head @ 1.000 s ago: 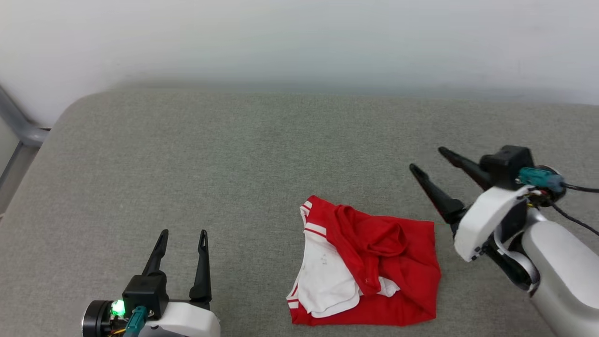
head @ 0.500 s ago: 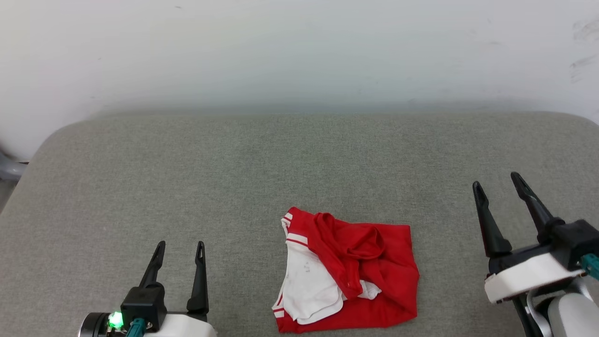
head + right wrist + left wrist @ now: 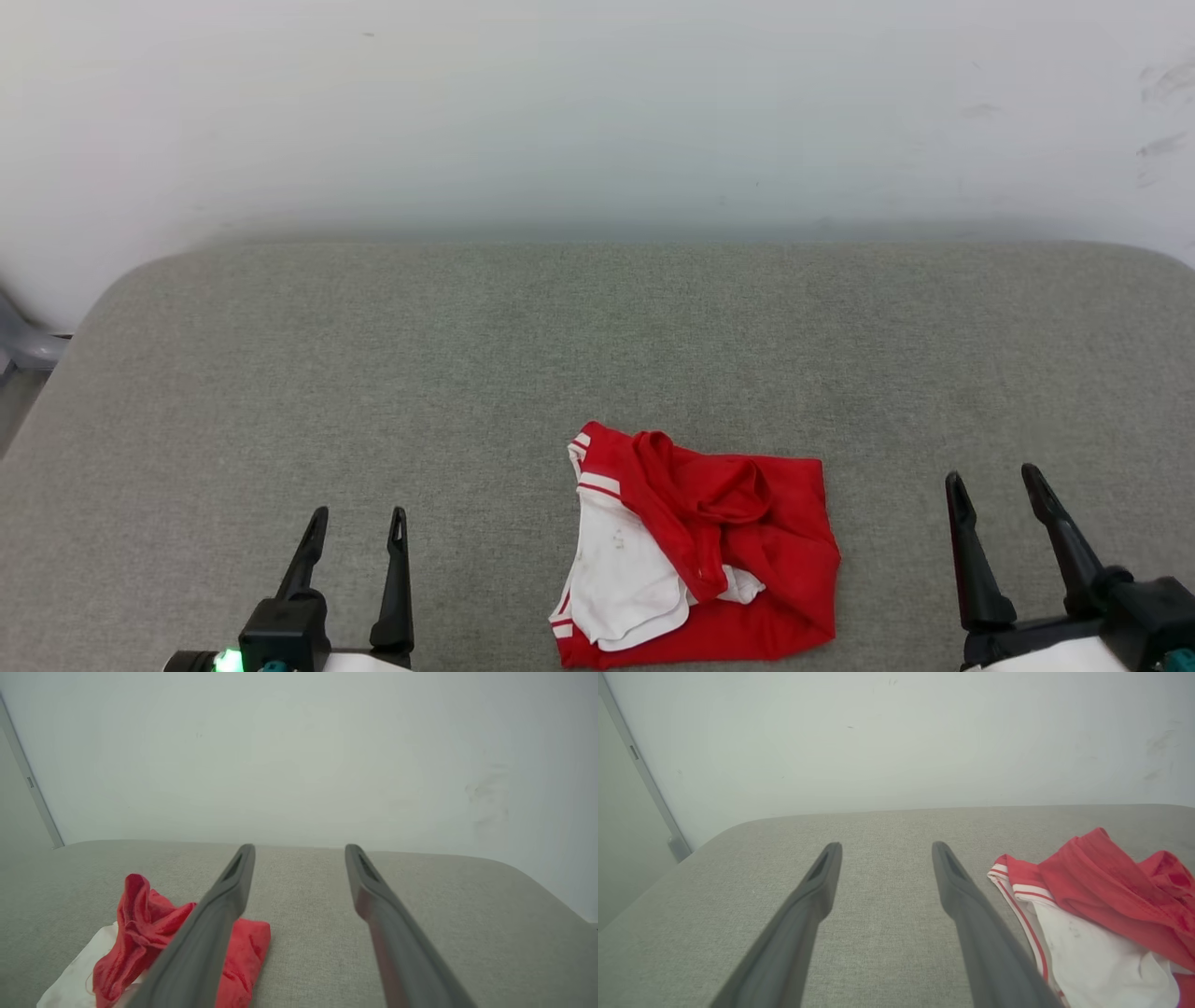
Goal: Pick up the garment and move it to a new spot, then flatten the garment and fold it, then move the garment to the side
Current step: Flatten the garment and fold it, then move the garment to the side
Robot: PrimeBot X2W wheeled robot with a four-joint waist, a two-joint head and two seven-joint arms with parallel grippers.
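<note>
The garment [image 3: 709, 551] lies folded in a rumpled red and white bundle near the front middle of the grey cushion, white sleeve and striped trim on its left side. It also shows at the right of the left wrist view [image 3: 1101, 914] and at the lower left of the right wrist view [image 3: 140, 938]. My left gripper [image 3: 359, 518] stands open at the lower left, well left of the garment, nothing between its fingers. At the lower right my right gripper [image 3: 994, 481] is open and empty too, apart from the garment's right edge.
The grey cushioned surface [image 3: 467, 373] spreads wide, with rounded far corners. A white wall [image 3: 597, 112] rises behind it. A grey metal frame piece [image 3: 28, 345] shows past the left edge.
My right arm has drawn back from beside the garment's upper right to the lower right and its fingers now point away. The camera has shifted, so the whole scene sits lower.
</note>
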